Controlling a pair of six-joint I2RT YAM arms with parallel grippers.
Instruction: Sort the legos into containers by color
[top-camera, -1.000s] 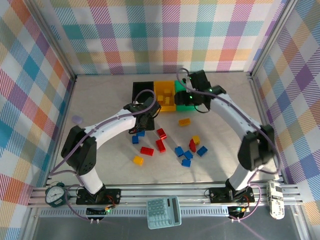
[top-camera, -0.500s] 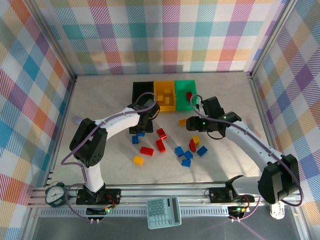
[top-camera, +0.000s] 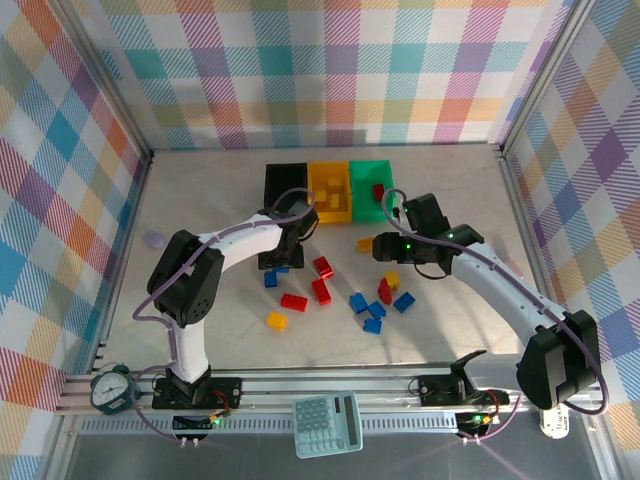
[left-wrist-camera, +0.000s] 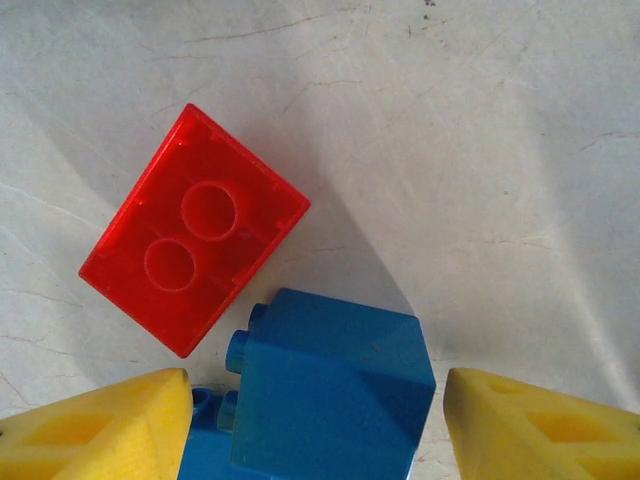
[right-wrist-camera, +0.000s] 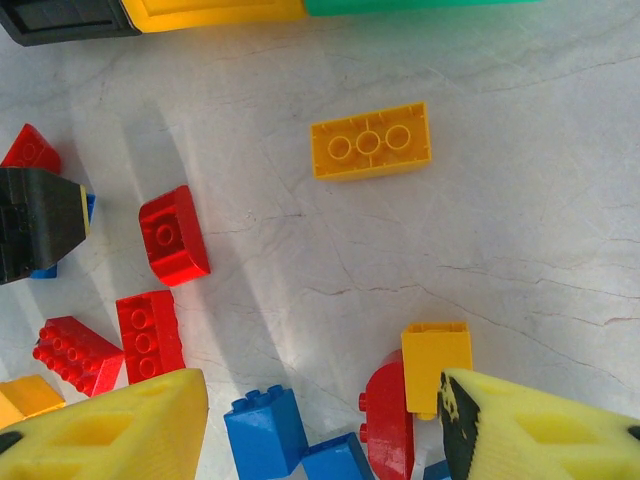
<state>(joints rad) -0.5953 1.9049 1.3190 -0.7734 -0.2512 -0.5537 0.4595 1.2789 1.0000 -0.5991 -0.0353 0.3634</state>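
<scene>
Marbled tabletop (top-camera: 200, 210), legos (top-camera: 372, 308) scattered just before the bins (top-camera: 330, 185). Blue brick (left-wrist-camera: 330, 390) lies tilted against a 2nd blue (left-wrist-camera: 208, 450), near a red one (left-wrist-camera: 195, 245). L gripper (left-wrist-camera: 318, 425) straddles it, fingers apart, not clamped (R gripper (right-wrist-camera: 325, 420) hangs wide, empty). Risk: closing pinches both blues, or tilted brick pops out.
</scene>
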